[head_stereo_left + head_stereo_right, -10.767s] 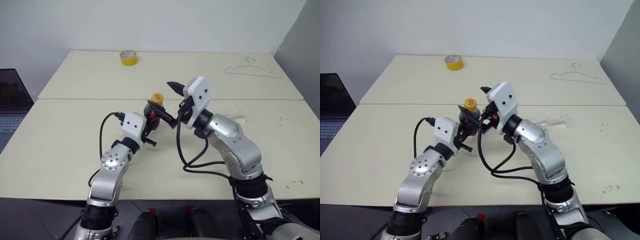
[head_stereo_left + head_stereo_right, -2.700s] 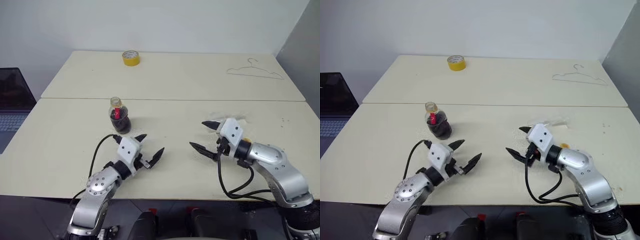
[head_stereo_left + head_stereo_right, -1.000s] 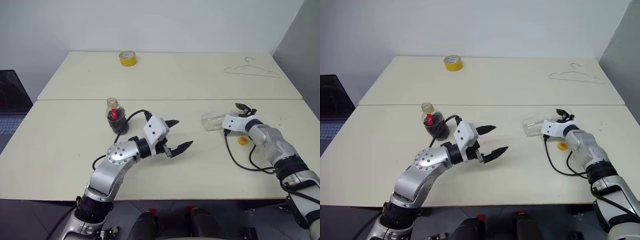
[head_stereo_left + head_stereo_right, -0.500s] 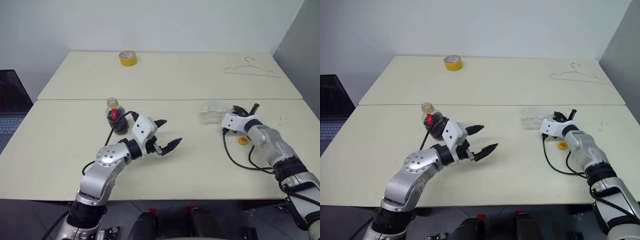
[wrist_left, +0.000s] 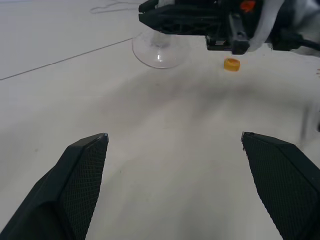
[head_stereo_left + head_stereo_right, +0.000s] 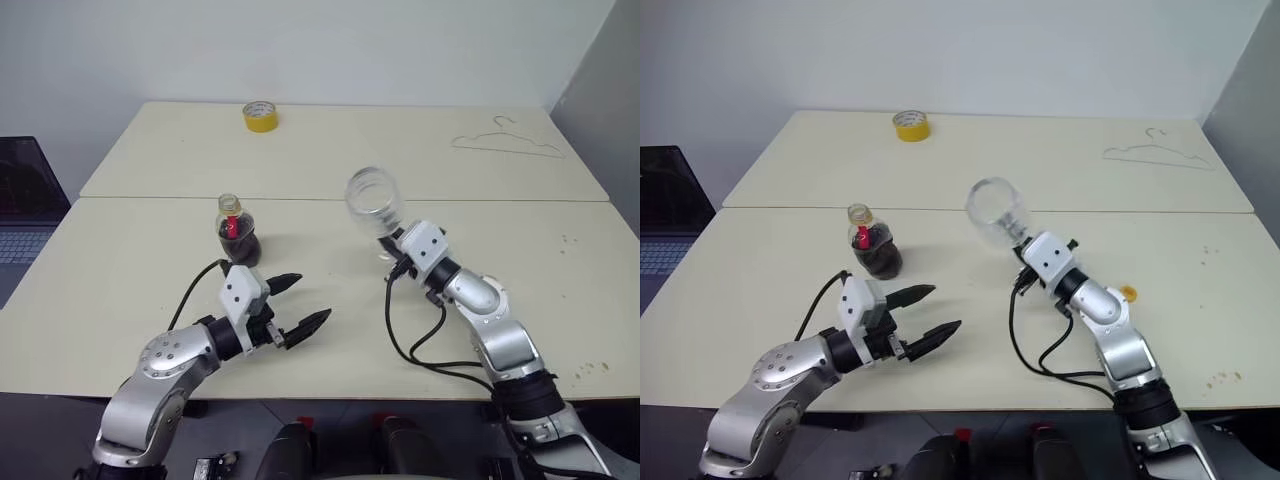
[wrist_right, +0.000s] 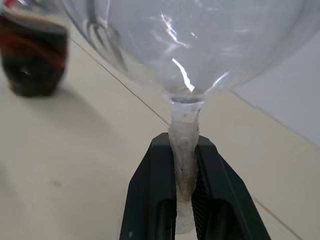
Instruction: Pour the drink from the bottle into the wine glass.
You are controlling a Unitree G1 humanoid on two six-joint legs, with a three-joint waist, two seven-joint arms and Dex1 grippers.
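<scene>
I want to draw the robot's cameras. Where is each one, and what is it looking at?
Head views: up on the head, looking down over the table, both arms, the bottle.
Left wrist view: on the left wrist, its open fingers below, facing the yellow cap.
Right wrist view: its fingers pinching the wine glass stem.
Shared: the wine glass.

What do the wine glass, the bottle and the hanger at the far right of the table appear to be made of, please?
Wine glass: clear, colourless and glossy with sharp highlights; glass or hard plastic, the look leaves it open. Bottle: thin clear plastic by its look, holding dark brown drink, cap off. Hanger: thin pale wire, probably metal.
</scene>
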